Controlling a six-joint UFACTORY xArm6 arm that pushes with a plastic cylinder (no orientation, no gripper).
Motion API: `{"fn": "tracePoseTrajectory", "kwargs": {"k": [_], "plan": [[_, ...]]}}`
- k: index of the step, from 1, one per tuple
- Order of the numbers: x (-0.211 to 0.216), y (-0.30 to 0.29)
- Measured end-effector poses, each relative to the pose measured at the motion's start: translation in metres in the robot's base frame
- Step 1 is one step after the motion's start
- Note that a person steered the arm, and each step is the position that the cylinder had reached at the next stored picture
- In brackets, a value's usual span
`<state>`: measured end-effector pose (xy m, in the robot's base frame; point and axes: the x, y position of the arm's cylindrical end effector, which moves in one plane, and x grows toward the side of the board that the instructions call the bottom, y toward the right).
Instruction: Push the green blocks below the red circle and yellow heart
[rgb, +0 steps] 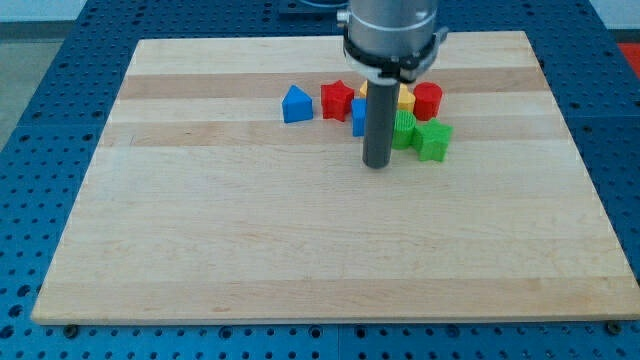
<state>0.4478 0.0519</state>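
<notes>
My tip (377, 164) rests on the board just below the middle of the block cluster. A green star block (433, 140) lies at the cluster's right, and a second green block (403, 130) sits beside it, partly hidden by the rod. Above them are the red circle block (428, 100) and a yellow block (405, 98), mostly hidden behind the rod. My tip stands a little left of the green blocks, close to the nearer one; contact cannot be told.
A red star block (338, 98) and a blue block (296, 104) lie to the cluster's left. Another blue block (358, 116) peeks out behind the rod. The wooden board (200, 250) sits on a blue perforated table.
</notes>
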Motion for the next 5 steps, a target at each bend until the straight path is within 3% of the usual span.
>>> {"fn": "tracePoseTrajectory", "kwargs": {"k": [1,5], "plan": [[0.001,0.043],[-0.005,0.083]]}}
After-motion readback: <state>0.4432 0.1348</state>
